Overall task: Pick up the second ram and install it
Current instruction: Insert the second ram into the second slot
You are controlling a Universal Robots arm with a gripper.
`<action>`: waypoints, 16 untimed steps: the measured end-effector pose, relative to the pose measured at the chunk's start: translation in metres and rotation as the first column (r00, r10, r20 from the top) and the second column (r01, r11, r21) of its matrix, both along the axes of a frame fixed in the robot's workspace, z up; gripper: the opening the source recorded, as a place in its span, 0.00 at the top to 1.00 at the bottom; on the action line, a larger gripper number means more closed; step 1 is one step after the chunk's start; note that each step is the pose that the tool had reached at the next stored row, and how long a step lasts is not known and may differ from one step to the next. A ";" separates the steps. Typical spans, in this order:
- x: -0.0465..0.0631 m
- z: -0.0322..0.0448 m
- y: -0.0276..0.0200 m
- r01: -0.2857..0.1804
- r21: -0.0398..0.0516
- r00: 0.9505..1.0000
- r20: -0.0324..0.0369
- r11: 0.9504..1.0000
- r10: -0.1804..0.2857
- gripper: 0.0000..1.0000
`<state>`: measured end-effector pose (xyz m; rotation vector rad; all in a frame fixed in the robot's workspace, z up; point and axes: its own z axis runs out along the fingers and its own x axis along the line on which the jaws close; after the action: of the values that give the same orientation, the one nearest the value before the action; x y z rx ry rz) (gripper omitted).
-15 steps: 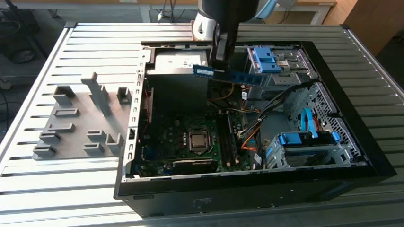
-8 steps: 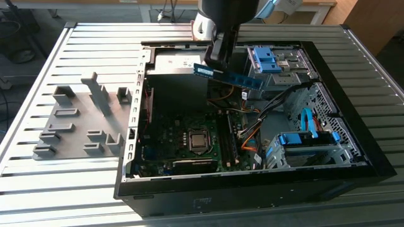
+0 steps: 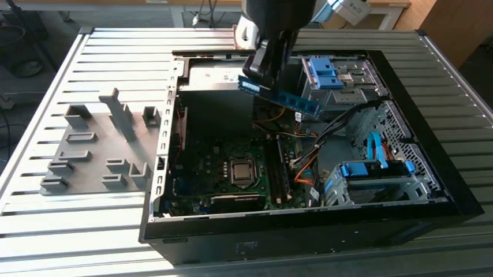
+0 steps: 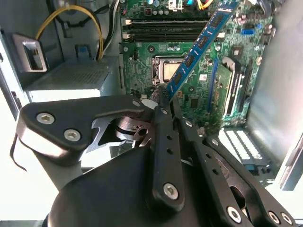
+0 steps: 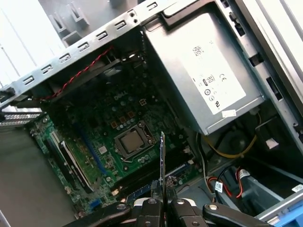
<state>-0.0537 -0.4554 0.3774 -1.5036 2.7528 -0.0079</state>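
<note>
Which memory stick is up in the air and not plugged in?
The second ram, the blue stick the gripper holds above the open case. The other stick already sits in its slot on the motherboard.

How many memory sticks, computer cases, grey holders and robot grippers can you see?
Memory sticks: 2, the blue memory stick held above the open case and the one in its slot on the motherboard.
Computer cases: 1, the black computer case.
Grey holders: 1, the grey holder on the table.
Robot grippers: 1, the gripper.
Total: 5
</note>
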 end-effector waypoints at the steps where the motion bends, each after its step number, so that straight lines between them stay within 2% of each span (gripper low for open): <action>1: 0.000 -0.0001 0.0000 0.017 0.000 1.000 0.000 1.000 -0.017 0.86; 5: 0.000 -0.0006 0.0000 0.065 -0.002 0.998 0.001 0.998 -0.065 0.86; 8: 0.000 -0.0009 0.0001 0.107 -0.003 0.994 0.001 0.994 -0.107 0.86; 12: 0.000 -0.0025 0.0001 0.180 -0.003 0.984 0.001 0.984 -0.180 0.86; 16: 0.000 -0.0045 0.0001 0.248 -0.003 0.969 0.001 0.969 -0.248 0.86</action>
<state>-0.0537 -0.4553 0.3729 -1.1482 2.9206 -0.0133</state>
